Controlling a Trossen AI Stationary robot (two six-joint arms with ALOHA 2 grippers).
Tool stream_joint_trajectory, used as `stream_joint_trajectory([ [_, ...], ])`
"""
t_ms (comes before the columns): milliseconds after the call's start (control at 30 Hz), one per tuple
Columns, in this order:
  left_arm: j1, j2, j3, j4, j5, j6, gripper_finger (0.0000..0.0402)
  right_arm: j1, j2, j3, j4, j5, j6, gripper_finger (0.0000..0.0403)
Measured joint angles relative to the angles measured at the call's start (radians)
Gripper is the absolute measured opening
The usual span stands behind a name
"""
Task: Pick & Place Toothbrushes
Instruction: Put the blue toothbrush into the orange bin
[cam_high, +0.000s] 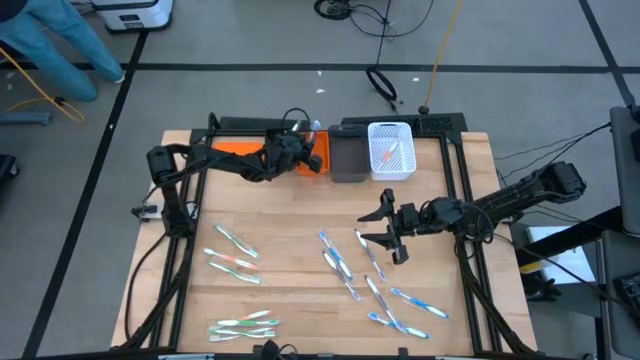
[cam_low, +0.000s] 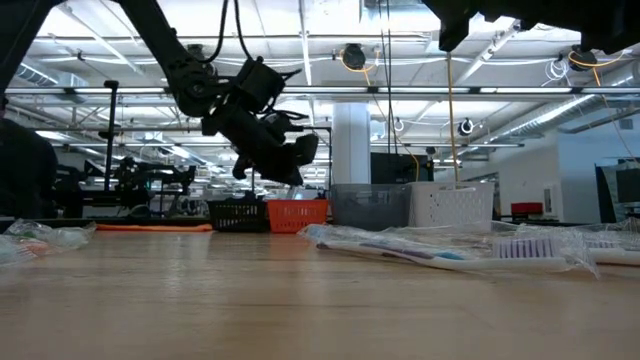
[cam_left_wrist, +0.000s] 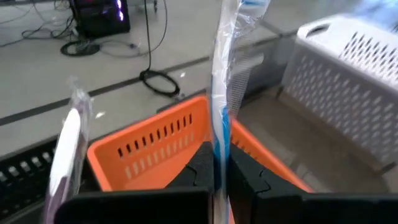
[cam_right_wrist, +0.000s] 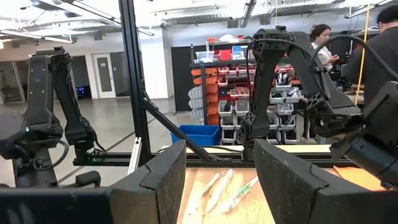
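Dropping a brush into the orange bin

My left gripper (cam_left_wrist: 217, 177) pinches a wrapped brush (cam_left_wrist: 222, 81) above the orange bin (cam_left_wrist: 155, 140); I centre it, then release. My right gripper (cam_high: 385, 229) waits partly open beside the bin.

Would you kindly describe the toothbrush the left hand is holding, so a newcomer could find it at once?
Start at the row of bins along the table's far edge and find the orange bin. Just above it is the left hand, shut on a wrapped toothbrush. It is the only one standing on end in the air; the others lie flat, bar one upright in the black bin.

Two matte black jointed arms — bulky housings, black cables trailing — each ending in blocky, angular dark fingers (cam_right_wrist: 163, 180).
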Motion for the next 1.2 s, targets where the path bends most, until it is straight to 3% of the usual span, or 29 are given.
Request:
stream_joint_trajectory([
  [167,0.002,0.004,0.017,-0.054,-0.002,0.005,0.0009,0.000,0.000,0.000,-0.002,0.000,0.000,0.0180],
  [467,0.002,0.004,0.018,-0.061,-0.002,0.001,0.0059,0.000,0.000,0.000,-0.004,0.000,0.000,0.0180],
  [1067,0.002,0.004,0.018,-0.057,-0.025,-0.002,0.0064,0.000,0.000,0.000,-0.012,-0.002,0.000,0.0180],
  [1200,0.002,0.004,0.018,-0.057,-0.028,-0.003,0.0088,0.000,0.000,0.000,-0.020,-0.002,0.000,0.0180],
])
